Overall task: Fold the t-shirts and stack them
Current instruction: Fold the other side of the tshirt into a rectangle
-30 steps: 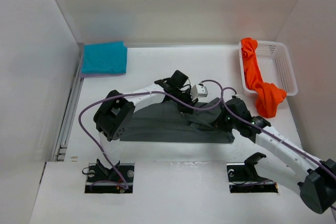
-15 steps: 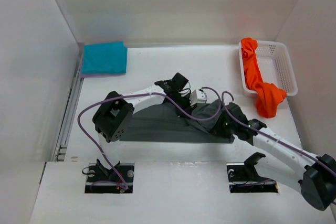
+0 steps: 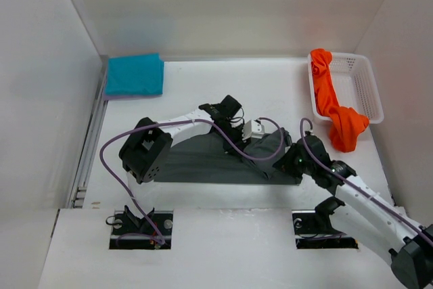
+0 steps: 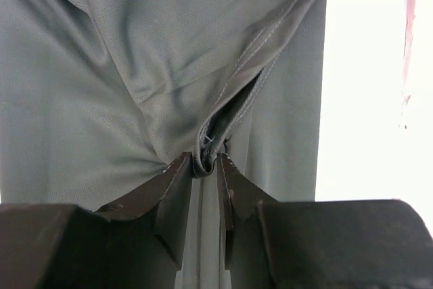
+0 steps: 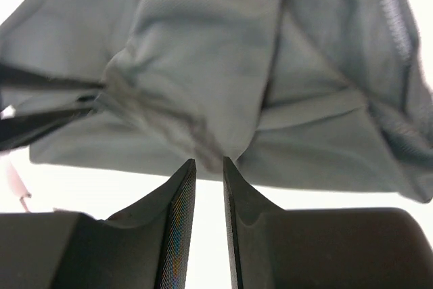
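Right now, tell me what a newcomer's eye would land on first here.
The bright orange shirt spilling over the rim of the white basket at the far right stands out most. Mid-table, the left gripper pinches the dark grey shirt, the right gripper is empty by its edge, and a folded teal shirt lies in the far left corner.

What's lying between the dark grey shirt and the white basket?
In the top view, the orange shirt spills over the basket's near rim toward the dark grey shirt; the rest of that stretch is bare table.
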Tool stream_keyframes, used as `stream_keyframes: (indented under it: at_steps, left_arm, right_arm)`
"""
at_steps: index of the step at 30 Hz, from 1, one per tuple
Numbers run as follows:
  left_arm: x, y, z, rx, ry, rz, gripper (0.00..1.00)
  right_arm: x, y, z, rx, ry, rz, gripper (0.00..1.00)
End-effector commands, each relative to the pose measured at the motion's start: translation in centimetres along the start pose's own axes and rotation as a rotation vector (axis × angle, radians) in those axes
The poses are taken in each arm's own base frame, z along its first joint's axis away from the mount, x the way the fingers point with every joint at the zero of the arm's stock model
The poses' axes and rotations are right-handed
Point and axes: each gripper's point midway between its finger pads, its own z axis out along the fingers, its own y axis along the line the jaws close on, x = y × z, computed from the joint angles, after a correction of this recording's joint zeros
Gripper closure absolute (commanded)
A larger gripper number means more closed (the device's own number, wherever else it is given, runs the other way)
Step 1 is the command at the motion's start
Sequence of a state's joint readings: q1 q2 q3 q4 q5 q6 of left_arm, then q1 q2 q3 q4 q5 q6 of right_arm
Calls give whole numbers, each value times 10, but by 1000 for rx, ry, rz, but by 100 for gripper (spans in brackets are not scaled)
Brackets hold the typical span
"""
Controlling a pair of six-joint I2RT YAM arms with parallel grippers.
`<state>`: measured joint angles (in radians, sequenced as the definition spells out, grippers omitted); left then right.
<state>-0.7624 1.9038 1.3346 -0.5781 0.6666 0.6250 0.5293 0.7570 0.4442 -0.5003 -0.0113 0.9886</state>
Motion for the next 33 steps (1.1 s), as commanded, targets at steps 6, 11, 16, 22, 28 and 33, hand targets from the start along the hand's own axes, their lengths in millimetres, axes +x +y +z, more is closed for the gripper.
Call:
stream_keyframes:
  at_steps: [6, 11, 16, 22, 28, 33]
  left_arm:
    - [3, -15, -18, 42, 9, 137, 78]
    - [11, -20, -25, 64, 36, 142, 76]
    - [15, -23, -30, 85, 47, 132, 57]
    - [14, -12, -42, 46, 36, 94, 42]
    - [5, 17, -94, -76, -27, -8, 40]
    - [31, 72, -141, -307, -36, -153, 39]
  right_arm:
    - [-26, 24, 24, -43, -34, -24, 74]
    - [-10, 29, 32, -52, 28, -39, 83]
    - [20, -1, 28, 9, 99, 30, 90]
    - [31, -19, 23, 52, 121, 42, 92]
    - [-18, 3, 0, 23, -29, -16, 87]
    - [-76, 1, 2, 78, -149, -46, 77]
